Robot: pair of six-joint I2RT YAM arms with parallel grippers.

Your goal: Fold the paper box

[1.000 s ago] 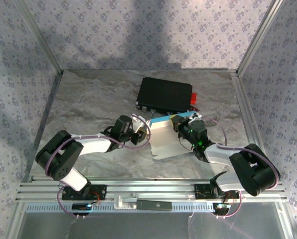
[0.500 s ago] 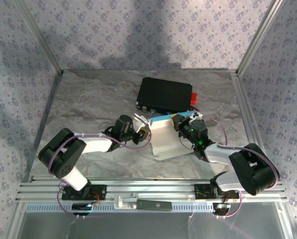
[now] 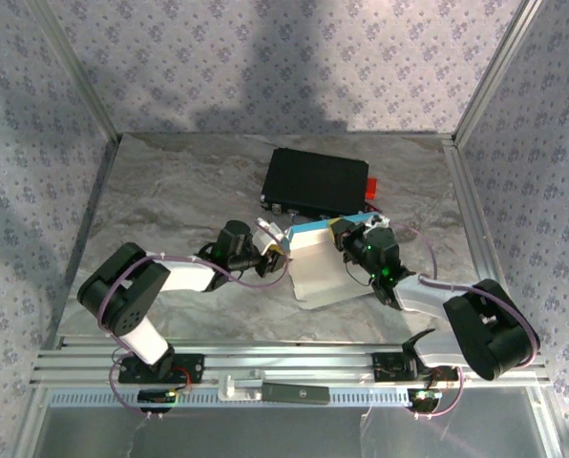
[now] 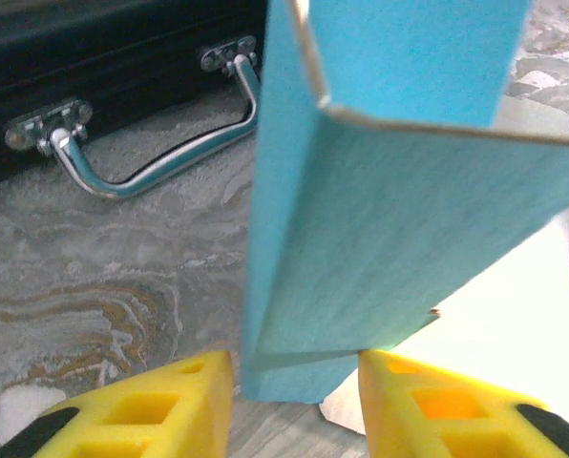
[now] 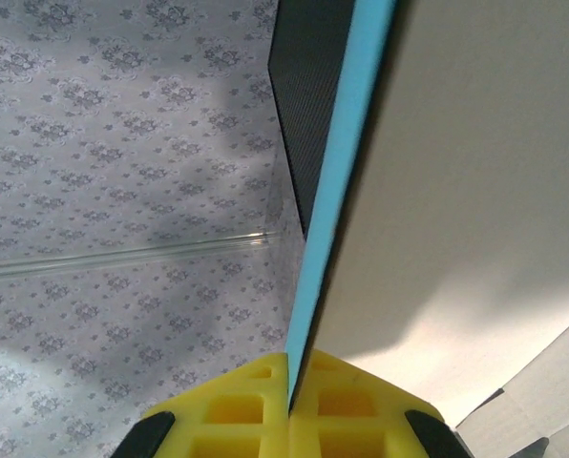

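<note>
Right gripper (image 5: 289, 384) clamps the paper box (image 3: 321, 269); left gripper (image 4: 296, 380), jaws apart astride its blue fold, should crease slowly.

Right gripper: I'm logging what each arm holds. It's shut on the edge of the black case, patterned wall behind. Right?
No. The right gripper is shut on the edge of the paper box, whose cyan rim runs up from the gripper. The black case lies beyond it. The patterned wall behind is correct. The right wrist view shows it.
</note>
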